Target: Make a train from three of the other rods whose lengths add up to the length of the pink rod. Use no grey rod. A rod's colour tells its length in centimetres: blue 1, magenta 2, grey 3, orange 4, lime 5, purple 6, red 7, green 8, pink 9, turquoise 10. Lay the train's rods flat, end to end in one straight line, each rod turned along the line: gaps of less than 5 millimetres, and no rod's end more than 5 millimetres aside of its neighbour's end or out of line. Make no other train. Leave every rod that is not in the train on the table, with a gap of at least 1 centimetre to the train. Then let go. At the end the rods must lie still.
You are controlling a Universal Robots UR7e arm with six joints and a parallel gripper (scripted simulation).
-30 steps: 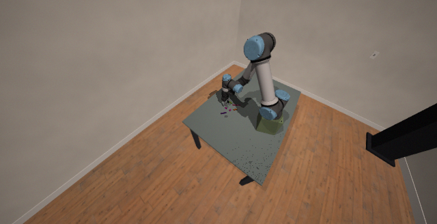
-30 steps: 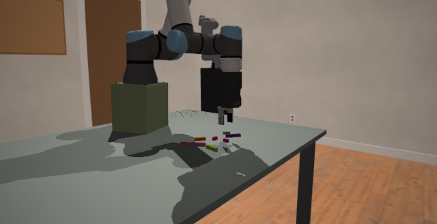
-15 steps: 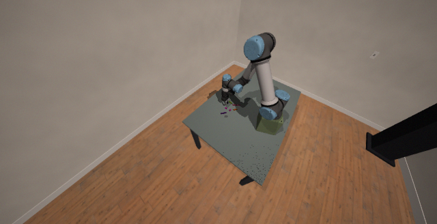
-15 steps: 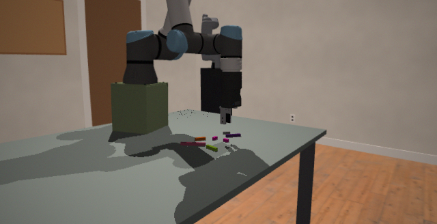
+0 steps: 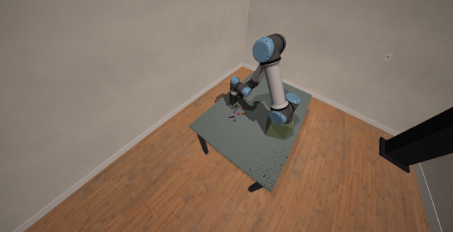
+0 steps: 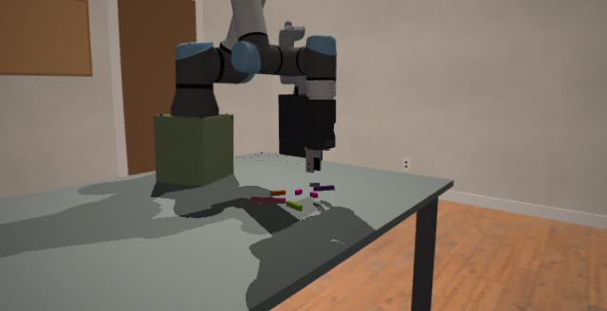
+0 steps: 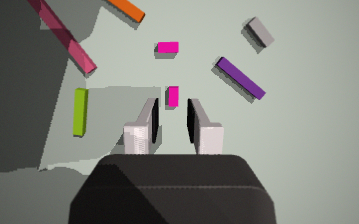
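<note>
Hand [image 7: 172, 116] poised above the surface [image 6: 142, 254], half open, gripping nothing, lined up over 1 magenta rod [image 7: 173, 96] lying flat. 2nd magenta rod [image 7: 168, 47] just beyond. Pink rod [image 7: 67, 42] flat to the upper left, orange rod [image 7: 127, 10] near its far end, lime rod [image 7: 80, 111] left, purple rod [image 7: 240, 77] and grey rod [image 7: 260, 31] right.

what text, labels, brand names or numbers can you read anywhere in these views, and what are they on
None: no readable word, number, brand or sign in any view.
The rods, such as the pink rod and purple rod, are plain coloured bars.
The gripper, arm and green pedestal carry no visible marking.
The brown board on the wall is blank.
The wall outlet is too small to show any marking.
</note>
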